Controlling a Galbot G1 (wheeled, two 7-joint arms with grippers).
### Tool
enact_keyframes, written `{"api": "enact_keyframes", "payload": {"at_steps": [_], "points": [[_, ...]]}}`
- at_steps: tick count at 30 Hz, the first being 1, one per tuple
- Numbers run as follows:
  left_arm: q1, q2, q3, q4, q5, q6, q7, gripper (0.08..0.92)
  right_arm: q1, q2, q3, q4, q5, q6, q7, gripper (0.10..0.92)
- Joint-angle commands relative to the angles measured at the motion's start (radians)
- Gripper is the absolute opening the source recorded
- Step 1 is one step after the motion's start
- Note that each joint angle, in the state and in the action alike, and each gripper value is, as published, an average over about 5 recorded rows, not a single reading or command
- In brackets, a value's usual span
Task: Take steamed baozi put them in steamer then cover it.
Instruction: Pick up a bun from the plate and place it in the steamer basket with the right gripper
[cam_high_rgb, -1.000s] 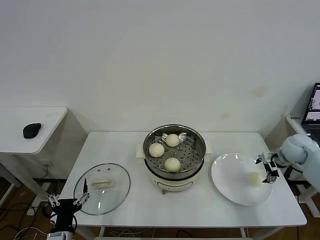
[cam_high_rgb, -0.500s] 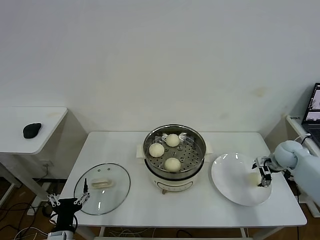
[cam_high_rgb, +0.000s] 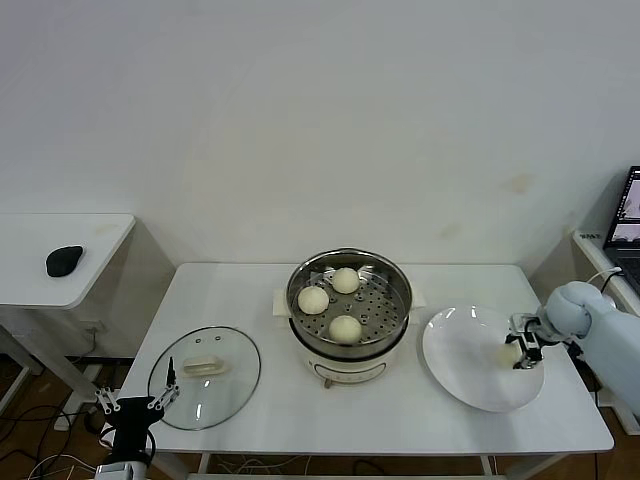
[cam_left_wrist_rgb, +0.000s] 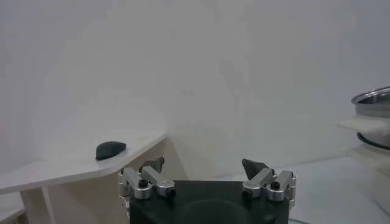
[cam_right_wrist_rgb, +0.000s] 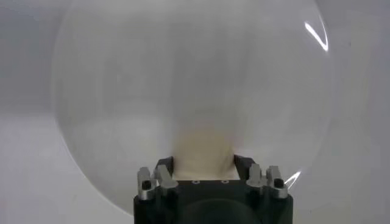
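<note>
1. The right hand (cam_high_rgb: 519, 352) was closed on the last small, round, pale cream-white steamed bun (cam_right_wrist_rgb: 204, 152), its fingers (cam_right_wrist_rgb: 163, 170) pressed against the bun's two sides; the bun sat between them, touching both.
2. That bun lay on the flat white round plate (cam_high_rgb: 465, 375), toward the edge farthest from the round shiny stainless-steel steamer on its cream-white base (cam_high_rgb: 349, 300); whether it had left the plate's surface could not be told.
3. Three more pale buns (cam_high_rgb: 345, 328) rested on the perforated tray inside the steamer, so three of four appeared delivered.
4. By my judgement, what remained was carrying the held bun from the plate to the steamer beside it, then covering the pot.
5. The round clear glass lid with its cream-white rectangular handle (cam_high_rgb: 205, 377) lay flat on the white desk (cam_high_rgb: 260, 420), on the steamer's other side from the plate.
6. The left hand (cam_high_rgb: 138, 402) hung idle with fingers spread wide, holding nothing, just beside the lid's near edge, well apart from the steamer.
</note>
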Motion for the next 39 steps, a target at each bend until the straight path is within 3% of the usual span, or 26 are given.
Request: {"api": "enact_keyframes", "payload": {"at_steps": [1,11,21,31,39], "points": [[0.000,0.003,0.001,-0.001,0.000,0.000,-0.001,0.823,0.122,-0.079,-0.105,0.086,0.105,-0.040,-0.011,0.556],[-0.014,0.009,0.014,-0.005,0.000,0.003,0.001,0.823,0.600,-0.135,-0.467,0.267,0.365,-0.185,-0.013,0.555],[-0.026,0.014,0.027,-0.007,-0.005,0.002,0.001,0.823,1.014,0.097,-0.797,0.320,0.622,-0.293,0.019,0.566],[-0.031,0.009,0.025,-0.003,-0.008,0.000,0.000,0.823,0.991,0.325,-0.877,0.308,0.803,-0.414,0.110,0.571],[-0.039,0.000,0.022,0.000,-0.012,0.001,0.000,0.823,0.892,0.385,-0.875,0.263,0.795,-0.468,0.158,0.576]]}}
